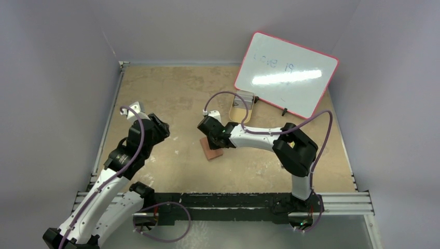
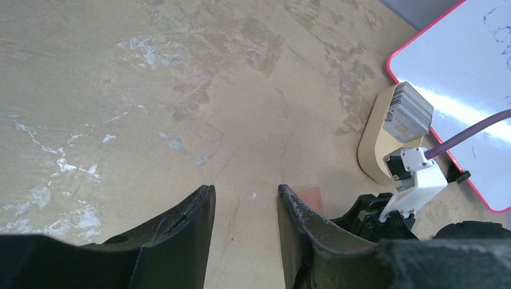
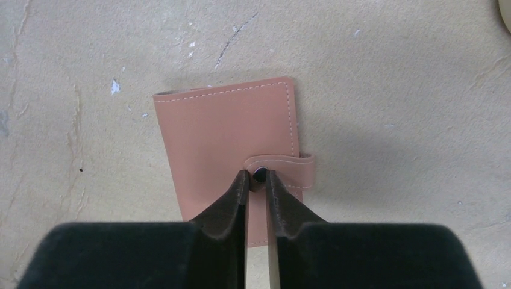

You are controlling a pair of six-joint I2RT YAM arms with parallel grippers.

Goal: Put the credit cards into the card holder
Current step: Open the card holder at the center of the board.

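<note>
Tabletop (image 1: pixel 176 93) bears whiteboard (image 1: pixel 285 75), tan tray (image 2: pixel 372 150); snap tab (image 3: pixel 289 168) closes card holder (image 3: pixel 223 126).

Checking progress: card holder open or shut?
Shut: card holder lies folded flat, snap tab fastened across its edge; right tool tips flank the snap.

Card holder (image 3: pixel 229 138) is laid flat on desk (image 1: pixel 171 88); cards (image 2: pixel 410 111) are kept in tray (image 2: pixel 370 150) behind-right of it, whiteboard (image 1: pixel 285 75) placed beyond.
</note>
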